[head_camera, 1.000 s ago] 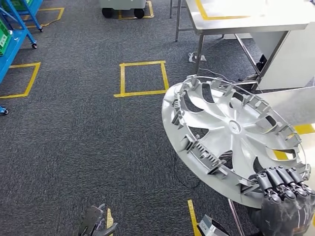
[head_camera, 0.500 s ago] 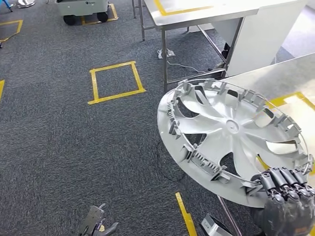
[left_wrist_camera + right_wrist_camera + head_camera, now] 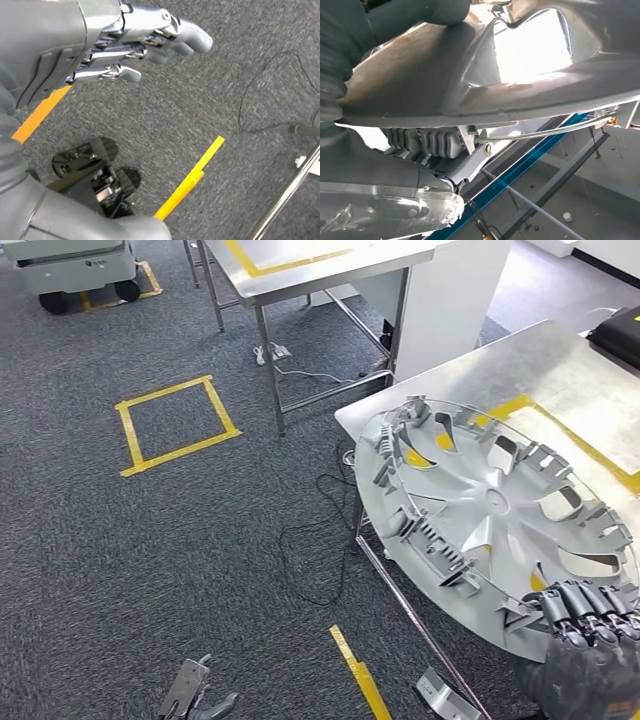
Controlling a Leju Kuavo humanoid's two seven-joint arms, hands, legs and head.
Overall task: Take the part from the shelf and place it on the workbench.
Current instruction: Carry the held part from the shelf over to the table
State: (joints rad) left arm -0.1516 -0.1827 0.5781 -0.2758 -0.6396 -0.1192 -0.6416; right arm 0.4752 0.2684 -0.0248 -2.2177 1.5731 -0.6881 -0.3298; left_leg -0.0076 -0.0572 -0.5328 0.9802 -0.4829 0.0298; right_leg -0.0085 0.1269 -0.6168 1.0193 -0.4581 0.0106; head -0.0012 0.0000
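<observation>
Right hand (image 3: 585,645) gripped the wheel cover (image 3: 483,515) by its near rim, tilted over the table (image 3: 558,365) corner. Right wrist view showed its underside. Left hand (image 3: 124,45) hung loose, fingers slightly curled, w/ nothing held, over carpet (image 3: 151,560) w/ black cable (image 3: 313,540).

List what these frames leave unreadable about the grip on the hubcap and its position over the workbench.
- Right hand, head view: cut off by the picture's edge; the thumb is hidden under the hubcap.
- Hubcap, right wrist view: too close and glare-washed to read the grip.
- Hubcap and workbench, head view: touching or apart cannot be told.
- Left hand: holds nothing, above the carpet.
</observation>
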